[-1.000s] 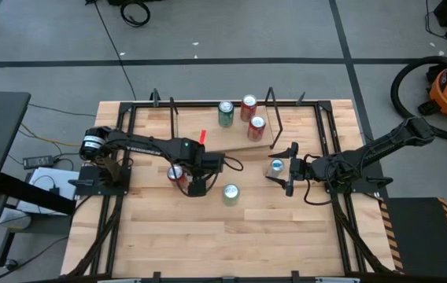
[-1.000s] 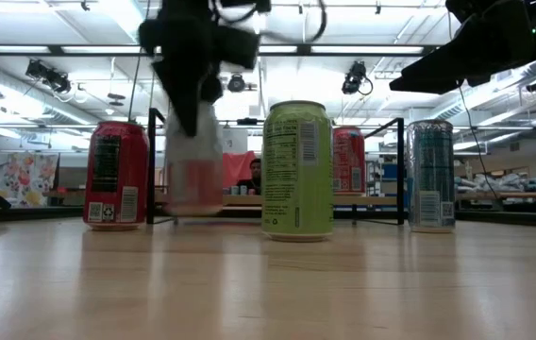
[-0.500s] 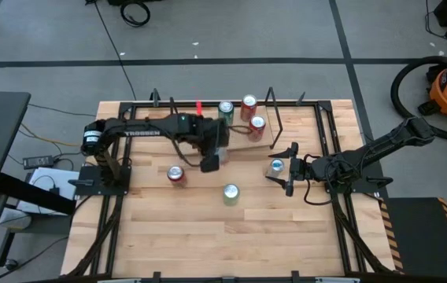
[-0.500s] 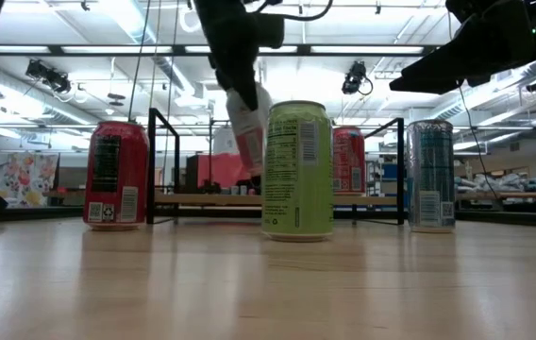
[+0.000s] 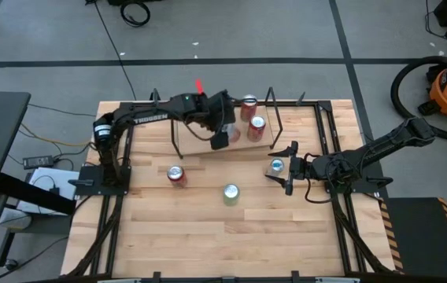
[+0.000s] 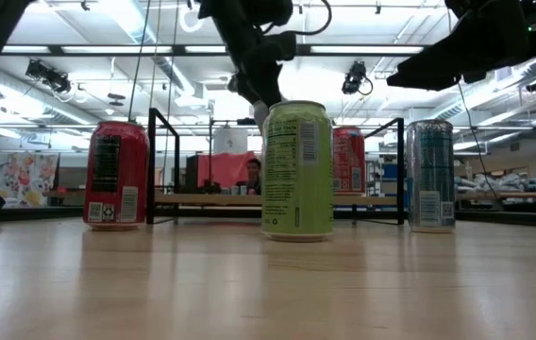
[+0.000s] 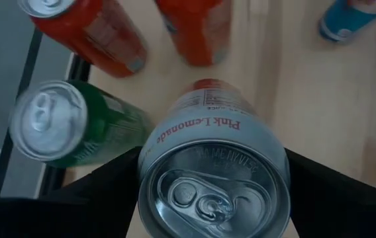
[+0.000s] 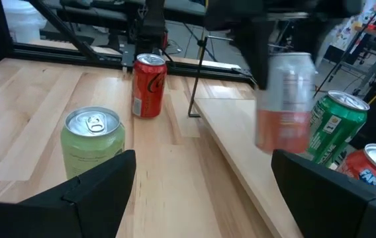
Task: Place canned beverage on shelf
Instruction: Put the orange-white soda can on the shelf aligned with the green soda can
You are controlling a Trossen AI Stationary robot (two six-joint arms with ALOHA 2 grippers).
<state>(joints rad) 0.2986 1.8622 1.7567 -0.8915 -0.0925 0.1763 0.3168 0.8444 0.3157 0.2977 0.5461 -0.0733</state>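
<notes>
My left gripper (image 5: 219, 137) is shut on a white can (image 7: 211, 165) labelled Pink Lemonade and holds it over the light wood shelf (image 5: 243, 145) at the table's far middle. In the right wrist view the can (image 8: 284, 102) hangs above the plank (image 8: 241, 165). A green can (image 7: 62, 125) and two orange-red cans (image 7: 89, 33) (image 7: 194, 26) stand upright on the shelf beside it. My right gripper (image 5: 285, 169) is open and raised at the table's right, with a blue can (image 5: 277, 166) standing under it. My left gripper pinches the can's side wall (image 7: 149, 165) just below its top rim, one finger (image 7: 102, 188) on each opposite side. The fingers come from above, slanting toward the right. The can hangs below them, lid up, clear of the shelf.
A red cola can (image 5: 176, 174) and a lime-green can (image 5: 230, 192) stand on the tabletop nearer than the shelf. Thin black uprights (image 5: 272, 98) rise at the shelf's ends. A black frame (image 5: 330, 141) borders the table.
My left gripper has carried the white can up from the table beside the red cola can, toward the far edge and the right, to above the shelf. The can has tilted on the way and stays clear of everything.
</notes>
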